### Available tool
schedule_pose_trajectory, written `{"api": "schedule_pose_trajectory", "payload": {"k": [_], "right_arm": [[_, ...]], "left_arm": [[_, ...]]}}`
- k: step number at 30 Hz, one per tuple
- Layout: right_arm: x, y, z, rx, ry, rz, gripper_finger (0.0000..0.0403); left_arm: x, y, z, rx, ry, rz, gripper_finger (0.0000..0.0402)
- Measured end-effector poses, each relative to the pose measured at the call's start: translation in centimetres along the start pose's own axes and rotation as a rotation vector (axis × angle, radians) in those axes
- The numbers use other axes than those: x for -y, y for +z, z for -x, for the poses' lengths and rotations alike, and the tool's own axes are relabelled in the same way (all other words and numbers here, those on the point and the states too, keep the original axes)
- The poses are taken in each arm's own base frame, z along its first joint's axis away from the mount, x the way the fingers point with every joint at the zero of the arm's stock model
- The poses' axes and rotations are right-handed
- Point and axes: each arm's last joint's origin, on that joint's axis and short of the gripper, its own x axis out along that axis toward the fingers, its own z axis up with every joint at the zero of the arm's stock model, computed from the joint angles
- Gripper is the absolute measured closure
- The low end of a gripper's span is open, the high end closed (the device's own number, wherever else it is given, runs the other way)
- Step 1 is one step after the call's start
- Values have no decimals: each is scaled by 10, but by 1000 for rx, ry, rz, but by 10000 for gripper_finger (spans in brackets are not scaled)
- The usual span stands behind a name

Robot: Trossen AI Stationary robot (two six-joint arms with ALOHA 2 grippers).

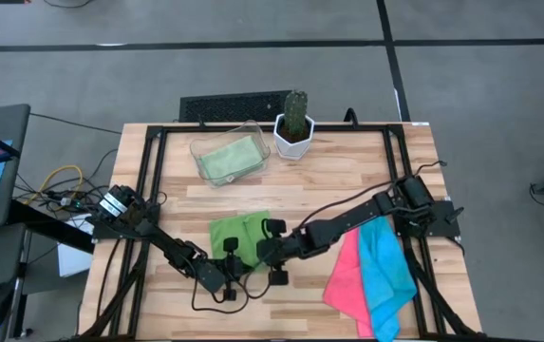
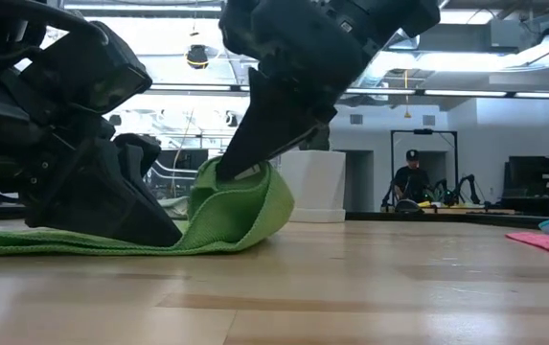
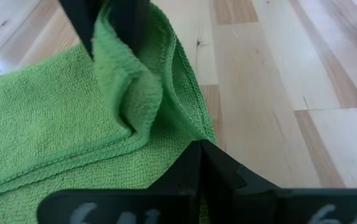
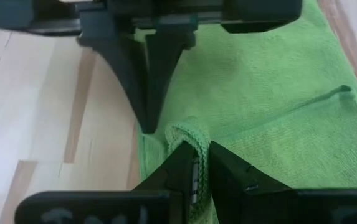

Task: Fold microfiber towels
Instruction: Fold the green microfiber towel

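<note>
A bright green microfiber towel (image 1: 236, 231) lies near the table's front edge, its near side raised in a loop (image 2: 255, 206). My left gripper (image 3: 200, 155) is shut, with its tips set down on the towel. My right gripper (image 4: 194, 167) is shut on the raised part, close beside the left one. A pink towel (image 1: 346, 275) and a cyan towel (image 1: 385, 271) lie flat at the front right. A pale green towel (image 1: 227, 157) rests in a clear tray (image 1: 253, 133) at the back. My left gripper presses its shut fingertips (image 4: 148, 121) down on the green towel close to its edge (image 4: 142, 144), slanting down from the table's left. That part lies flat on the table. My right gripper pinches a bunched, hemmed edge of the towel (image 4: 187, 134) between its two fingers, slanting down from the table's right. The held part (image 2: 218, 174) is lifted and curves over, while the rest stays on the table.
A cactus in a white pot (image 1: 293, 123) stands at the back beside the tray. Bare wood (image 1: 347, 180) stretches across the middle of the table. A person (image 2: 410, 177) stands far off in the room behind.
</note>
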Motion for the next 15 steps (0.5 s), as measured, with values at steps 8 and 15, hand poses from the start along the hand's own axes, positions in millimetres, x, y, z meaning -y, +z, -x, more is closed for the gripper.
{"api": "schedule_pose_trajectory", "payload": {"k": [8,15], "right_arm": [[1,0,0,4,-1,-53,331],[0,7,4,59,5,-90,331]], "left_arm": [[0,0,0,-3,1,-2,401],[0,-1,0,-8,3,-4,401]]}}
